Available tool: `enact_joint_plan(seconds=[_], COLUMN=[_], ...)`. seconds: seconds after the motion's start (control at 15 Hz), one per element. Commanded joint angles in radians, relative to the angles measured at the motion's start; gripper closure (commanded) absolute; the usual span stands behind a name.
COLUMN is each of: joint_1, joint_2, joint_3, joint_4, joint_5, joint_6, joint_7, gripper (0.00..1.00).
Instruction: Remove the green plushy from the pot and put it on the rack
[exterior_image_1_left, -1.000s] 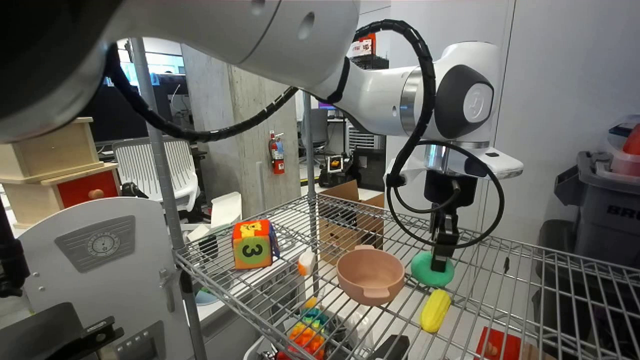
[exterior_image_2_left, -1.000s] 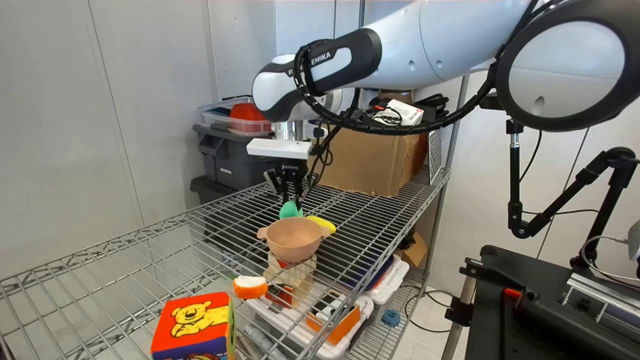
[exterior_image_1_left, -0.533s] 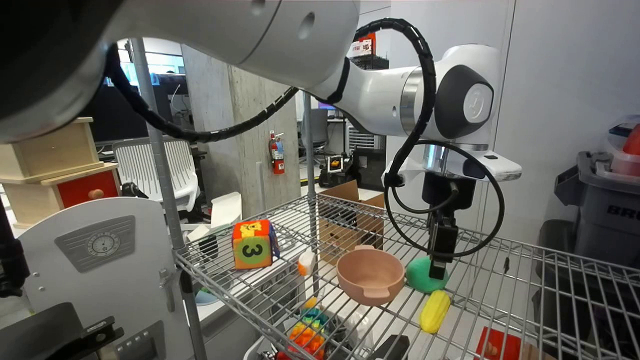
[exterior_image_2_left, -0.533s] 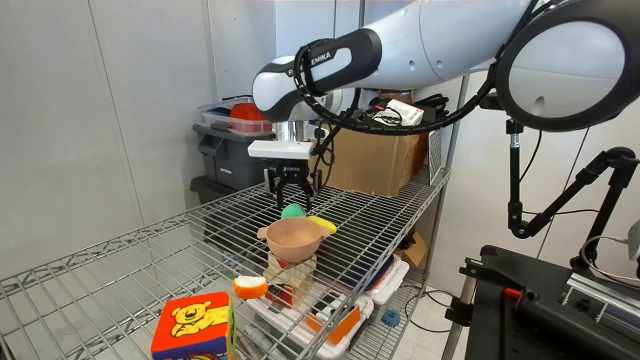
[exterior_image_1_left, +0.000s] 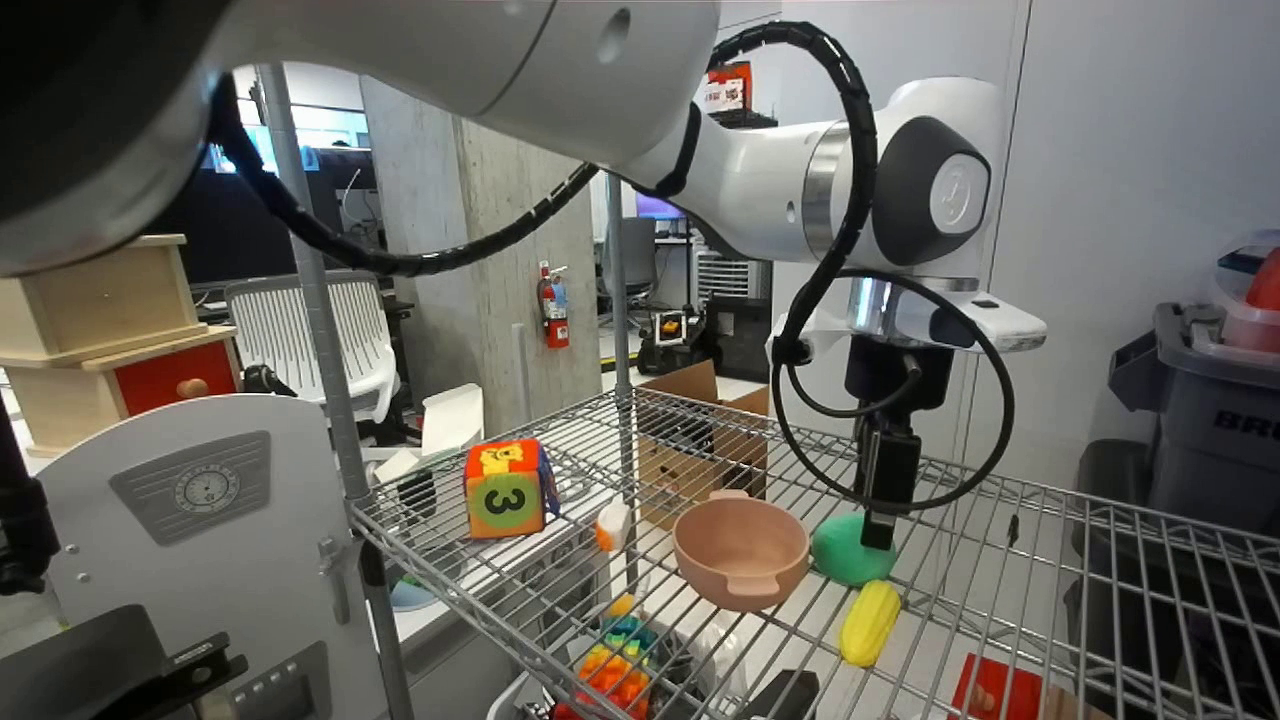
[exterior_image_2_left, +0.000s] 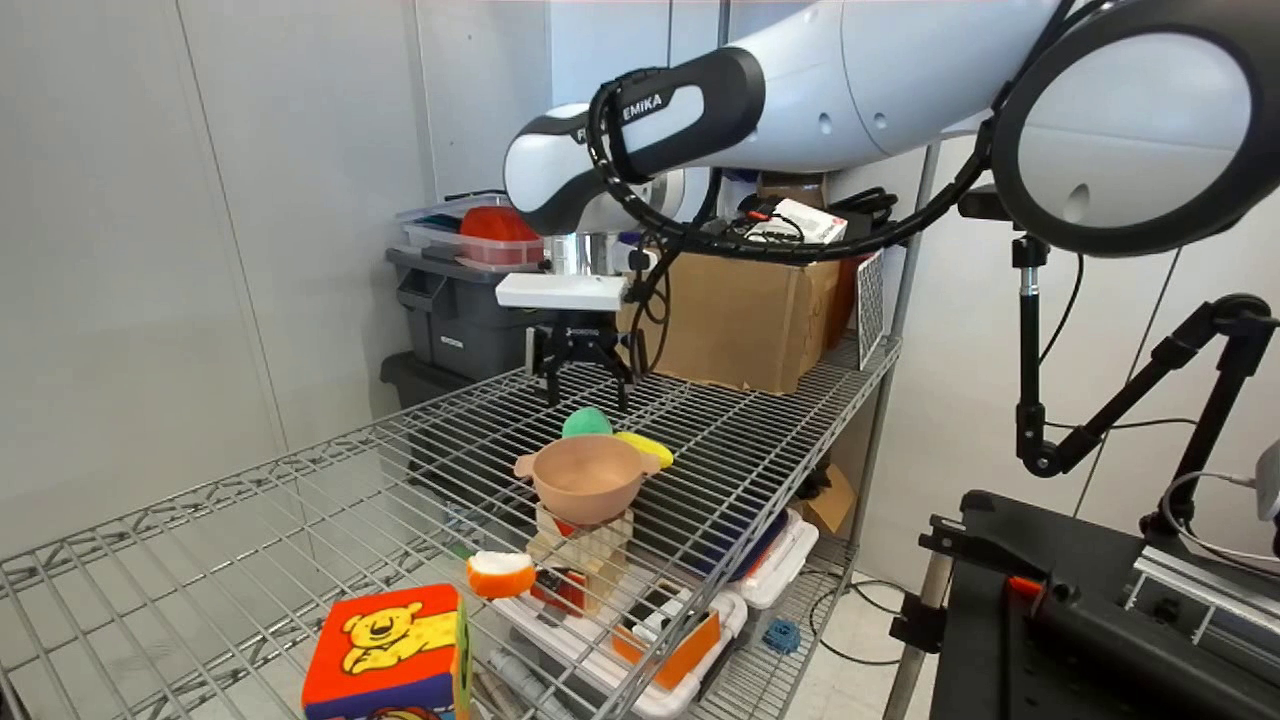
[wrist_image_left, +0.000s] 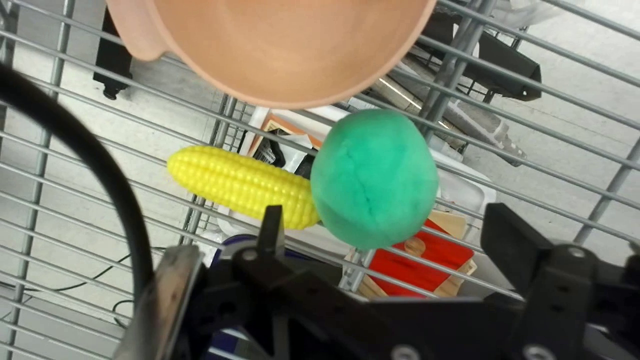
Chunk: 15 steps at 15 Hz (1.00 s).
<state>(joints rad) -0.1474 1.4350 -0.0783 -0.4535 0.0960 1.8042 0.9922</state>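
Holds gripper (exterior_image_2_left: 588, 398) spread wide, with jaws well apart, above the rack (exterior_image_2_left: 700, 420), near the green plushy (wrist_image_left: 375, 177). Has plushy resting on the rack's wires, outside the upright pot (wrist_image_left: 295, 55), just beside both pot and yellow corn toy (wrist_image_left: 245, 185).

- White, rounded arm (exterior_image_2_left: 900, 90), "EMIKA" lettered on a dark band (exterior_image_2_left: 737, 98)
- Dark grey joint cap (exterior_image_1_left: 905, 185) around a pale disc (exterior_image_1_left: 957, 194)
- Black, segmented cable (exterior_image_1_left: 430, 263)
- Silver collar (exterior_image_2_left: 583, 256)
- Black gripper (exterior_image_2_left: 587, 403), round screw heads (wrist_image_left: 404, 352); its pale lettering (exterior_image_2_left: 583, 331) too small to read surely
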Motion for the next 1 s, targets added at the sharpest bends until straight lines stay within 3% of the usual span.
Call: enact_joint_plan(seconds=[0.0,0.33,0.73,0.8,0.93], joint_1=[-0.015,-0.032,-0.054,-0.04,-0.041], joint_2=[-0.043,-0.092,-0.17,-0.133,-0.138], joint_3=[0.023,0.032,0.046,0.027,0.027], joint_4=[-0.011,-0.016,-0.022,-0.005,-0.001], joint_5=[0.004,0.009,0.022,0.008,0.008], joint_6=[-0.073,-0.177,-0.418,-0.353,-0.364], joint_7=[-0.05,-0.122,-0.217,-0.178,-0.179], gripper=[0.0,0.0,0.0,0.0,0.0])
